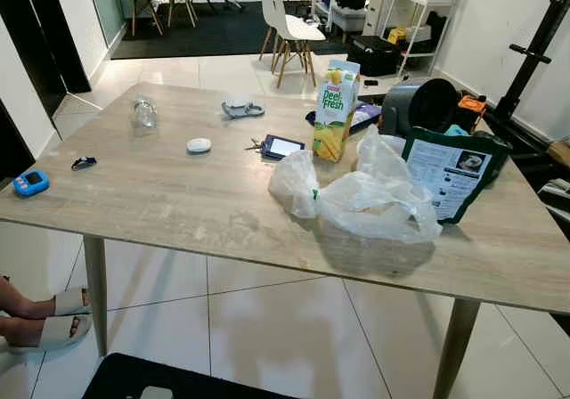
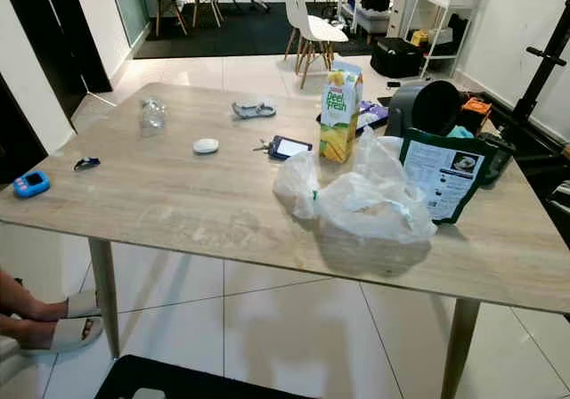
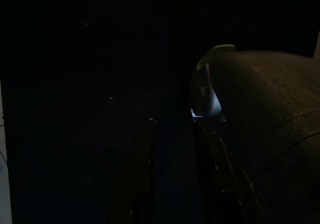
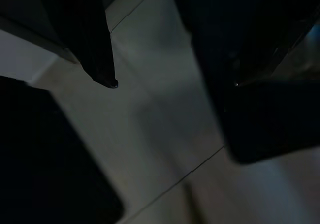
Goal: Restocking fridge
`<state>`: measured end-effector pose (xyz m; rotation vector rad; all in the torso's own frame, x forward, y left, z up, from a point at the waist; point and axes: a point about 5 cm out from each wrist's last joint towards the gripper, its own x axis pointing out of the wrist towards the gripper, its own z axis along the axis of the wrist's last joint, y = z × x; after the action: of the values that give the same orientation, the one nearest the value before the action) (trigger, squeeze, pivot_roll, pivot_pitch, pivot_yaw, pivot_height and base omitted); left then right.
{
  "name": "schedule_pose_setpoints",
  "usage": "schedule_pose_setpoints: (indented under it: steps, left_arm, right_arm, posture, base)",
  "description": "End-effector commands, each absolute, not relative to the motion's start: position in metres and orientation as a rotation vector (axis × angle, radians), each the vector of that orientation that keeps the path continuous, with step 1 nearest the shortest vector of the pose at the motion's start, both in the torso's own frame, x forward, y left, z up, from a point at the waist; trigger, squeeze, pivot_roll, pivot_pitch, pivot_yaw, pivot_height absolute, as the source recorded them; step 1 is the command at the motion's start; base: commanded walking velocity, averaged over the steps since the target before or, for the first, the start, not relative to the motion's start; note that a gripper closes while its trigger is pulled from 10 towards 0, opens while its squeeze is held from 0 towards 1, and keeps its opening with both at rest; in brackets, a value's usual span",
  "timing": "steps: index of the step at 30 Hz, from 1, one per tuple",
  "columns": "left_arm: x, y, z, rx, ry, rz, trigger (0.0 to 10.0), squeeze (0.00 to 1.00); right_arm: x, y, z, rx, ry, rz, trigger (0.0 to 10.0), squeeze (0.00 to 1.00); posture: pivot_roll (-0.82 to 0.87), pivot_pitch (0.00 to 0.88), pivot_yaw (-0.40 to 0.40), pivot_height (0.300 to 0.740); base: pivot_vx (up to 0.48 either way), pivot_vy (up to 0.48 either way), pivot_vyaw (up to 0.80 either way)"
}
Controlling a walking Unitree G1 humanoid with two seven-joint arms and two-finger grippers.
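Observation:
A tall juice carton (image 1: 336,109), green and yellow with a white top, stands upright towards the far right of a light wooden table (image 1: 160,203). In front of it lies a crumpled clear plastic bag (image 1: 370,199) with something pale inside. A dark green printed packet (image 1: 452,175) leans just right of the bag. My right gripper (image 4: 175,119) hangs open over pale floor tiles, with nothing between its fingers (image 4: 95,39). The left wrist view is very dark; my left gripper (image 3: 177,184) hangs beside a dark rounded shape.
On the table lie a clear bottle (image 1: 144,114), a white disc (image 1: 199,145), keys with a phone (image 1: 281,146), a blue device (image 1: 30,183) and a dark round appliance (image 1: 419,105). A person's sandalled feet (image 1: 53,317) are at the lower left. White chairs (image 1: 289,29) stand beyond. A black mat (image 1: 178,381) lies underfoot.

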<state>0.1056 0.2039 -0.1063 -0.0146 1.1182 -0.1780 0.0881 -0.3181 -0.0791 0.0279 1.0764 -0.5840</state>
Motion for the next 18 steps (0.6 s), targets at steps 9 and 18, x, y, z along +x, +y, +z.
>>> schedule_pose_setpoints:
  steps: [9, 18]
  left_arm:
    - [0.105, 0.186, -0.109, -0.066, 1.13, -0.221, 10.0, 0.0]
    - [0.105, 0.185, -0.109, -0.067, 1.132, -0.225, 10.0, 0.0]
  right_arm:
    - [0.103, -0.268, -0.095, -0.042, 1.142, -0.224, 10.0, 0.0]
    - [0.104, -0.259, -0.097, -0.075, 1.165, -0.131, 10.0, 0.0]
  posture:
    - [0.08, 0.0, -0.026, 0.74]
    - [0.08, 0.0, -0.025, 0.74]
  base:
    - [0.0, -0.316, 0.0]
    - [0.0, -0.381, 0.18]
